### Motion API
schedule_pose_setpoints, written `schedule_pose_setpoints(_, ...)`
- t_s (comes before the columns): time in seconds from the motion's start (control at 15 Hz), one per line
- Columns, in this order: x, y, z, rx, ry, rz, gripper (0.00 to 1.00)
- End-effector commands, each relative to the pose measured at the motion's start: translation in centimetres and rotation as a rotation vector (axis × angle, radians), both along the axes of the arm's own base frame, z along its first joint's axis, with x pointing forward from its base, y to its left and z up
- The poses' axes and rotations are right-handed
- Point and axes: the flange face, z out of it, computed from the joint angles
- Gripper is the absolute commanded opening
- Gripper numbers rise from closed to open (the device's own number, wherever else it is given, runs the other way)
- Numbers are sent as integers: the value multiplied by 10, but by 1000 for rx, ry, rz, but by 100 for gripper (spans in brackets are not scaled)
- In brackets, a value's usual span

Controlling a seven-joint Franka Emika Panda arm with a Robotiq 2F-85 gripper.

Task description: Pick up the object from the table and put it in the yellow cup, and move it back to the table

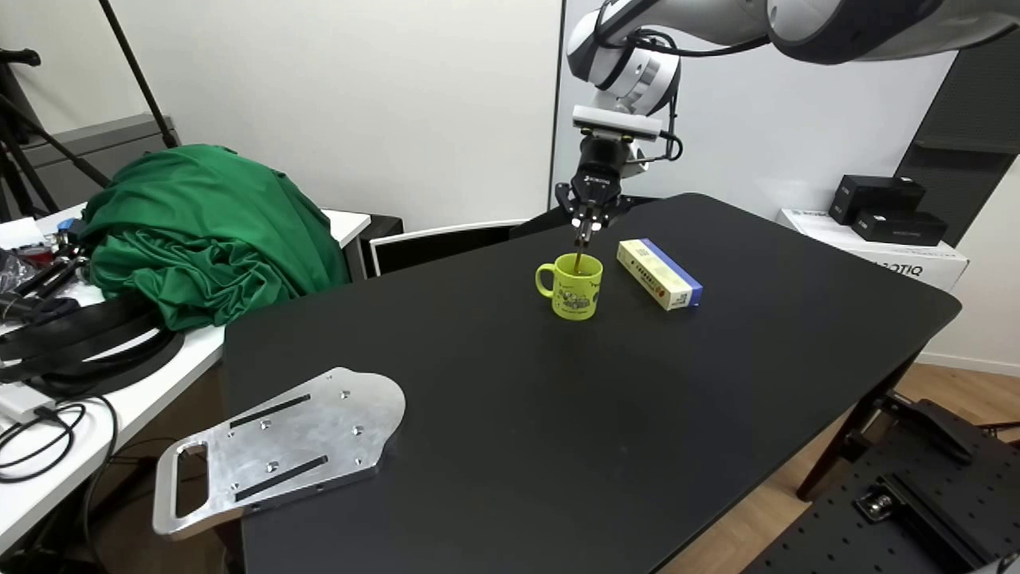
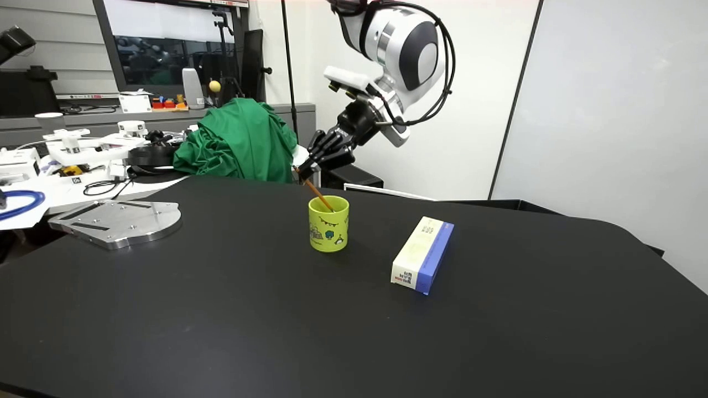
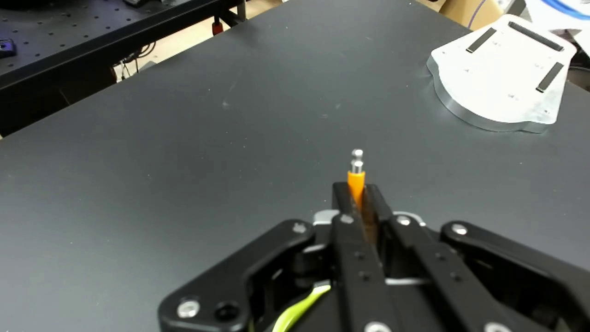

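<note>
Wrist view shows a slender, silver-tipped orange rod (image 3: 356,180) pinched in the hand (image 3: 358,196), its upper end jutting ahead. In an exterior view its long axis slants down beneath the hand into the yellow-green mug (image 2: 328,231) on the tabletop (image 2: 276,309), lower end hidden inside. Letting go or drawing out, the move likely turns on that slant: a pull should run up along it, lest the rod snag the mug.
</note>
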Motion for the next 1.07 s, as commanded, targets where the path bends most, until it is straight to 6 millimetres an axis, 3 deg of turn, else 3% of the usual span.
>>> schedule_pose_setpoints(0.0,8,-2,-10,1,7,-25,2)
schedule_pose_setpoints(0.13,9,-3,-16,-3,7,-23,2)
schedule_pose_setpoints(0.2,9,-3,-18,-3,6,-23,15)
schedule_pose_setpoints(0.27,9,-4,-19,-4,7,-23,36)
schedule_pose_setpoints(0.87,8,-5,-29,-2,17,-22,95)
schedule_pose_setpoints(1.0,7,-4,-34,-1,22,-21,100)
